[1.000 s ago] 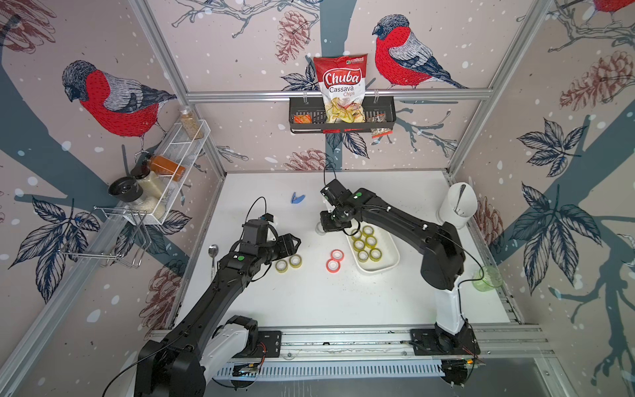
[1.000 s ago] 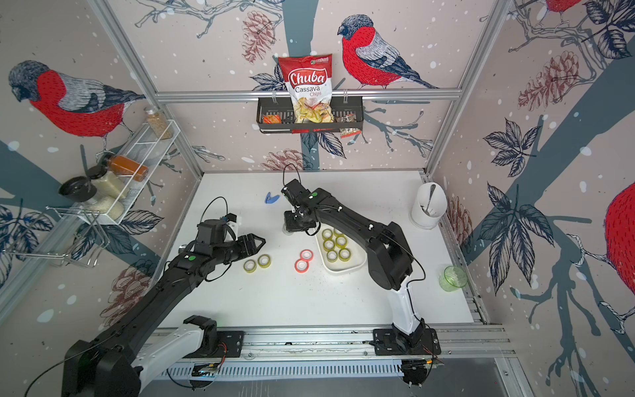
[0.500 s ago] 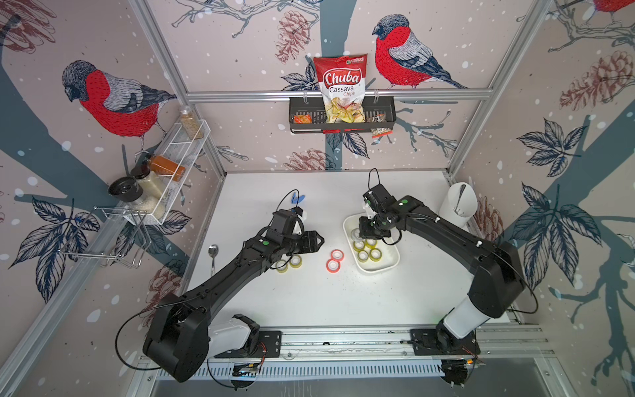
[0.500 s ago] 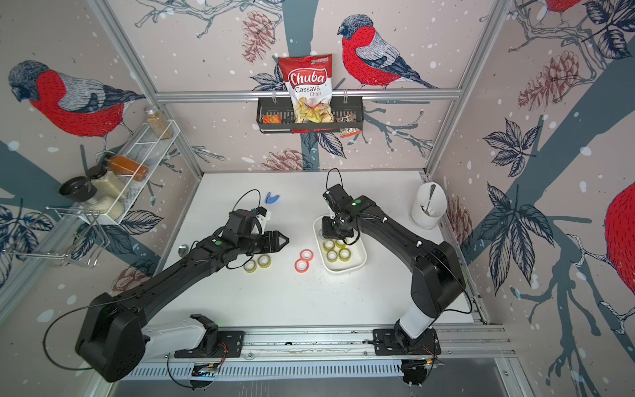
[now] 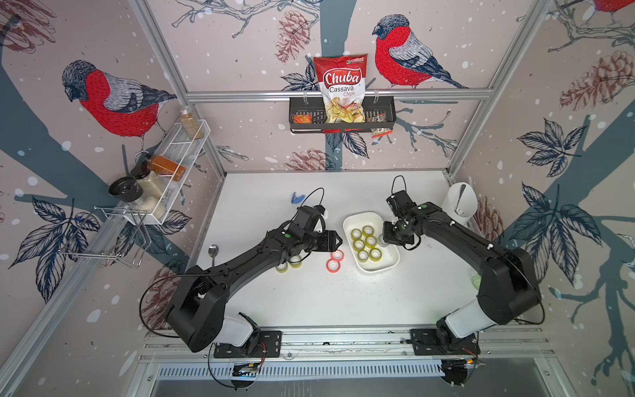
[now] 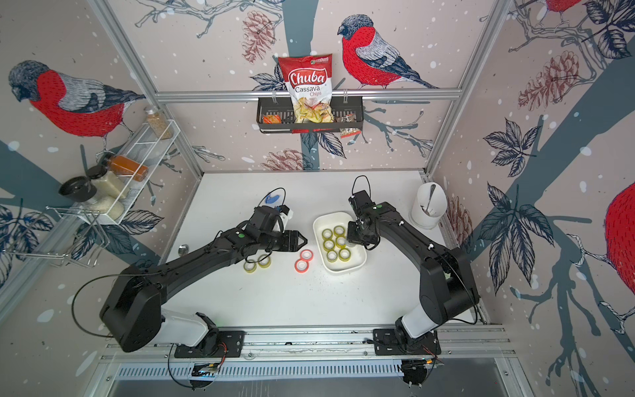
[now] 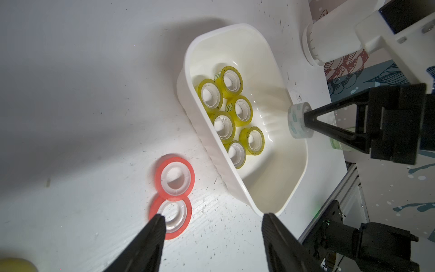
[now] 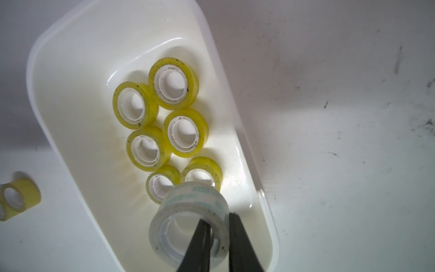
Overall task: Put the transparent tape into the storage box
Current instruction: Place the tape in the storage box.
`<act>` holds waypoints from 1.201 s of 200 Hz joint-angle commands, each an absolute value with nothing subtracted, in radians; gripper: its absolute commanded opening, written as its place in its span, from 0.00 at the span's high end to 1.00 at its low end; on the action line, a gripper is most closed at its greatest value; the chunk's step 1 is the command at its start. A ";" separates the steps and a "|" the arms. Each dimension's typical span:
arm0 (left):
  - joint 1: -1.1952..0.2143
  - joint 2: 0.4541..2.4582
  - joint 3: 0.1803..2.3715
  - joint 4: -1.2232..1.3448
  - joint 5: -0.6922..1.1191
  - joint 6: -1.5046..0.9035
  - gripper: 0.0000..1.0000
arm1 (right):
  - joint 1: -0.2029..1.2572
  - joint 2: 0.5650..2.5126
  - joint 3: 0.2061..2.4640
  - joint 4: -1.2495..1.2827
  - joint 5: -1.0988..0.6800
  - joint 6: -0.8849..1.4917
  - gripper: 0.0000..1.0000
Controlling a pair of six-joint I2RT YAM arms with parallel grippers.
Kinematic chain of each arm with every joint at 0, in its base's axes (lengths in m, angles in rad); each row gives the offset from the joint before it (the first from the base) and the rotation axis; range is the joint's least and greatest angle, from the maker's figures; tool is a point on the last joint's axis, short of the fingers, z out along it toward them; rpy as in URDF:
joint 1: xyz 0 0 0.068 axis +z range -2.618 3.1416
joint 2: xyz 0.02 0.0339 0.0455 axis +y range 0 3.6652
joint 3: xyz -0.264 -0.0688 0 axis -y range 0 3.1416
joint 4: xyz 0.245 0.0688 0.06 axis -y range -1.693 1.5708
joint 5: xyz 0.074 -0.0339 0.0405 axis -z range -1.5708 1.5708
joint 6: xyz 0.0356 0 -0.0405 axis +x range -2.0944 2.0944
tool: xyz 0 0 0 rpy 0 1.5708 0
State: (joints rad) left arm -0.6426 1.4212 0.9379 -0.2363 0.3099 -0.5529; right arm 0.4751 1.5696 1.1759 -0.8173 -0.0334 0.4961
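Nearest you, bare desk (image 5: 309, 302) runs from the near edge up to the rolls. Two yellow rolls (image 5: 282, 268) lie left of centre, partly hidden under your left arm (image 5: 247, 261). Two red rolls (image 5: 337, 255) touch each other just beside the storage box (image 5: 360, 219), which sits right of centre. Your left gripper (image 7: 211, 216) hangs over the red pair, jaws apart, nothing between them. The box holds six yellow tape rolls (image 8: 186, 133), flat and bunched along its left wall; the floor by its right wall is bare. Your right gripper (image 8: 219, 217) pinches the transparent tape (image 8: 188, 226), one finger through the core, over that right side; you cannot tell whether the roll touches the floor. Farther back, a white cup (image 5: 458, 209) holding a utensil (image 5: 459, 197) stands at the right edge, and a small blue object (image 5: 297, 197), too small to name, lies toward the far left corner. Open desk lies between them.
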 commanded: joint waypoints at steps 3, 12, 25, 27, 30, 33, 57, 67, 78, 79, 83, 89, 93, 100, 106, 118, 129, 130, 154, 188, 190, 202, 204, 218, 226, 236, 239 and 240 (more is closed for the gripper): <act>-0.645 1.421 0.943 -0.202 0.299 -0.555 0.30 | 0.475 1.590 1.188 -0.825 0.068 0.449 0.83; -0.644 1.419 0.943 -0.205 0.298 -0.553 0.30 | 0.475 1.599 1.192 -0.828 0.084 0.441 0.83; -0.646 1.415 0.940 -0.205 0.297 -0.552 0.30 | 0.477 1.612 1.198 -0.832 0.096 0.429 0.83; -0.646 1.415 0.939 -0.206 0.297 -0.552 0.31 | 0.479 1.614 1.200 -0.832 0.097 0.428 0.83; -0.645 1.413 0.937 -0.206 0.296 -0.553 0.30 | 0.480 1.616 1.202 -0.833 0.097 0.425 0.83; -0.646 1.413 0.937 -0.206 0.295 -0.553 0.30 | 0.485 1.618 1.204 -0.833 0.098 0.422 0.83; -0.645 1.407 0.928 -0.203 0.294 -0.558 0.30 | 0.519 1.633 1.219 -0.839 0.079 0.389 0.83; -0.646 1.405 0.924 -0.202 0.294 -0.560 0.31 | 0.545 1.637 1.225 -0.841 0.067 0.365 0.83; -0.646 1.404 0.921 -0.200 0.294 -0.561 0.31 | 0.572 1.643 1.227 -0.849 0.058 0.344 0.83; -0.646 1.403 0.922 -0.201 0.294 -0.560 0.30 | 0.574 1.644 1.226 -0.850 0.057 0.343 0.83; -0.646 1.402 0.921 -0.201 0.294 -0.561 0.31 | 0.583 1.644 1.224 -0.852 0.049 0.336 0.83; -0.645 1.401 0.918 -0.201 0.292 -0.560 0.31 | 0.597 1.646 1.220 -0.854 0.039 0.326 0.83; -0.646 1.399 0.919 -0.201 0.293 -0.560 0.31 | 0.605 1.646 1.217 -0.856 0.033 0.322 0.83; -0.646 1.397 0.916 -0.202 0.290 -0.560 0.31 | 0.621 1.644 1.209 -0.857 0.022 0.309 0.82; -0.646 1.396 0.913 -0.202 0.290 -0.561 0.31 | 0.634 1.641 1.197 -0.855 0.012 0.298 0.82; -0.645 1.392 0.908 -0.201 0.288 -0.560 0.31 | 0.653 1.634 1.175 -0.853 0.001 0.292 0.82; -0.646 1.390 0.902 -0.197 0.286 -0.563 0.31 | 0.662 1.627 1.148 -0.851 -0.015 0.289 0.82; -0.646 1.389 0.901 -0.197 0.287 -0.563 0.31 | 0.663 1.626 1.145 -0.851 -0.016 0.289 0.82; -0.646 1.388 0.890 -0.188 0.285 -0.569 0.31 | 0.683 1.607 1.094 -0.839 -0.030 0.284 0.82; -0.646 1.394 0.876 -0.175 0.289 -0.576 0.31 | 0.711 1.595 1.045 -0.803 -0.044 0.284 0.82; -0.645 1.394 0.876 -0.174 0.289 -0.576 0.31 | 0.712 1.595 1.043 -0.799 -0.044 0.285 0.82; -0.646 1.399 0.875 -0.172 0.292 -0.578 0.31 | 0.713 1.599 1.033 -0.783 -0.045 0.288 0.82; -0.646 1.400 0.874 -0.172 0.293 -0.578 0.31 | 0.713 1.599 1.031 -0.780 -0.045 0.289 0.82; -0.646 1.402 0.874 -0.171 0.292 -0.578 0.31 | 0.715 1.605 1.025 -0.759 -0.043 0.296 0.82; -0.644 1.402 0.874 -0.172 0.292 -0.580 0.31 | 0.715 1.609 1.023 -0.750 -0.040 0.301 0.82; -0.645 1.401 0.874 -0.173 0.290 -0.579 0.31 | 0.715 1.616 1.023 -0.743 -0.037 0.305 0.82; -0.646 1.401 0.874 -0.173 0.290 -0.578 0.31 | 0.715 1.619 1.023 -0.742 -0.037 0.306 0.82; -0.646 1.401 0.874 -0.174 0.290 -0.578 0.31 | 0.715 1.620 1.023 -0.741 -0.037 0.306 0.82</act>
State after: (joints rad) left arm -0.6426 1.4010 0.8757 -0.2134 0.2878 -0.5762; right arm 0.7128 1.6062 1.0260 -0.7799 -0.0360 0.2909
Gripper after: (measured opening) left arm 0.692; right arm 0.182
